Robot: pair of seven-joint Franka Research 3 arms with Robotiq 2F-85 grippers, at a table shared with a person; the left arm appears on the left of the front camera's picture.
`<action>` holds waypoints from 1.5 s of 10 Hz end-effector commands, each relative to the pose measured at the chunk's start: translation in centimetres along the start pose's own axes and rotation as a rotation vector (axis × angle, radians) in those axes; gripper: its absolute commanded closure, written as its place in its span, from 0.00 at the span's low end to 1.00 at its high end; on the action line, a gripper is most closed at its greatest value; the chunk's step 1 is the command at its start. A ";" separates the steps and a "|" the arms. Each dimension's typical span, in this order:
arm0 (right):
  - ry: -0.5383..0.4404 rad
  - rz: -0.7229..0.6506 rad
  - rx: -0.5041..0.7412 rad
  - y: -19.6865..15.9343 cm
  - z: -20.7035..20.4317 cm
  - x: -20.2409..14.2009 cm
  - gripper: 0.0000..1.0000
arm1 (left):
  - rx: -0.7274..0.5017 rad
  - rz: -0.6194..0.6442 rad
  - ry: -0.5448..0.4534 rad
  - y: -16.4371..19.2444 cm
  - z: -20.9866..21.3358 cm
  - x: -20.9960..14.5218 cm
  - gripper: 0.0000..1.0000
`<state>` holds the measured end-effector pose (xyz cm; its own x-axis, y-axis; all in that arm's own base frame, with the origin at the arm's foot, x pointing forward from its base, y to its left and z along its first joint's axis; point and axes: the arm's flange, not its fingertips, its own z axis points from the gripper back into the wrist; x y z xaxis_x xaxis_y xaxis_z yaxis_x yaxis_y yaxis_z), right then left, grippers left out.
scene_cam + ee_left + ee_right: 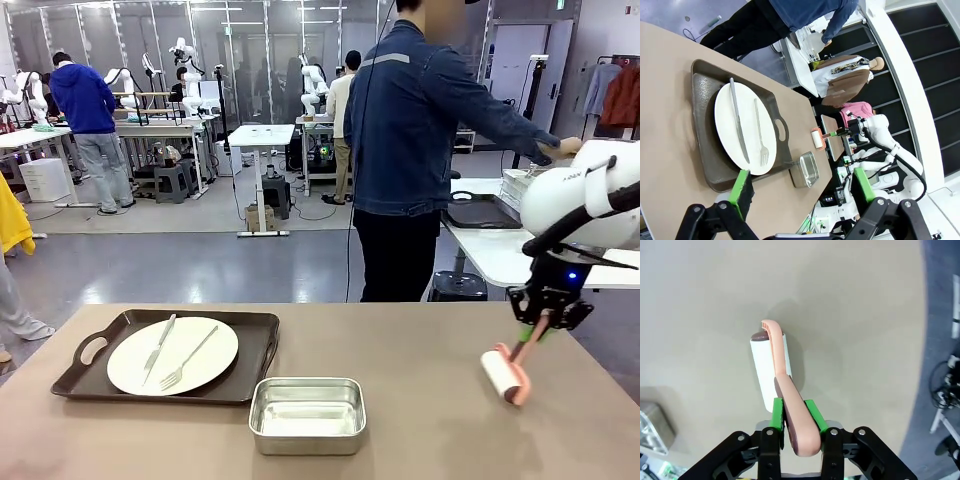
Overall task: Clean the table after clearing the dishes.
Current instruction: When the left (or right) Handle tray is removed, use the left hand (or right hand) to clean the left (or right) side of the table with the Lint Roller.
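The plain beige-brown worktop (420, 340) carries, at 9 o'clock in the front view, a dark brown handled tray (255, 345) holding a round white plate (215, 360) with a metal knife (160, 348) and fork (190, 358). A small rectangular steel pan (306, 384) sits at 6 o'clock. At 3 o'clock the right hand (535, 330) clamps the pink handle of a white lint roller (505, 375), while the left hand (802, 185) faces the tray, its fingers spread and holding nothing.

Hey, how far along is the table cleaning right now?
Partly done: one dark tray already sits on the white table behind, by the person. In hand: the right gripper is shut on the pink lint roller, its roll held above the beige table. Left: the other tray with plate, knife and fork is not yet cleared; the left gripper is open.
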<state>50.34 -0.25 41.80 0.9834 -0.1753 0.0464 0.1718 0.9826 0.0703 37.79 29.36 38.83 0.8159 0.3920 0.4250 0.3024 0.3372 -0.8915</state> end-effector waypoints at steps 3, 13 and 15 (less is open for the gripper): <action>0.017 -0.106 -0.240 -2.3 -2.3 -0.4 0.77 | -0.002 -0.009 0.007 -0.1 0.3 -0.2 0.00; -0.250 -0.052 -0.153 -3.3 11.3 -3.7 0.77 | -0.002 -0.009 0.007 -0.1 0.3 -0.2 0.00; -0.250 -0.089 -0.183 -3.7 12.7 -3.6 0.77 | -0.002 -0.009 0.007 -0.1 0.3 -0.2 0.00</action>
<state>45.57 -3.86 53.60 0.9257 -0.2450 0.2881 0.2814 0.9552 -0.0919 37.78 29.37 38.83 0.8158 0.3922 0.4251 0.3023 0.3373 -0.8915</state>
